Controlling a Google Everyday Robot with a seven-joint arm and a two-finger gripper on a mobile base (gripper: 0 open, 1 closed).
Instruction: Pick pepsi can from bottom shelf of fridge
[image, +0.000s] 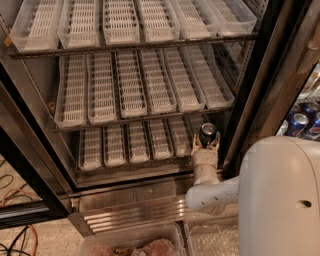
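The pepsi can (207, 133), dark with a silver top rim, stands upright at the right end of the bottom shelf (125, 145) of the fridge (135, 207). My gripper (205, 143) reaches in from the lower right on its white arm (210, 192). It is open, with one finger on each side of the can's lower part, and the can stands on the shelf between them. The can's lower half is hidden behind the gripper.
Two higher racks (140, 87) hold rows of white lane trays. The black door frame (260, 75) rises just right of the can. A cluster of blue cans (302, 120) shows beyond it. Plastic bins (130, 244) sit on the floor below the steel sill. Cables (20, 235) lie at the lower left.
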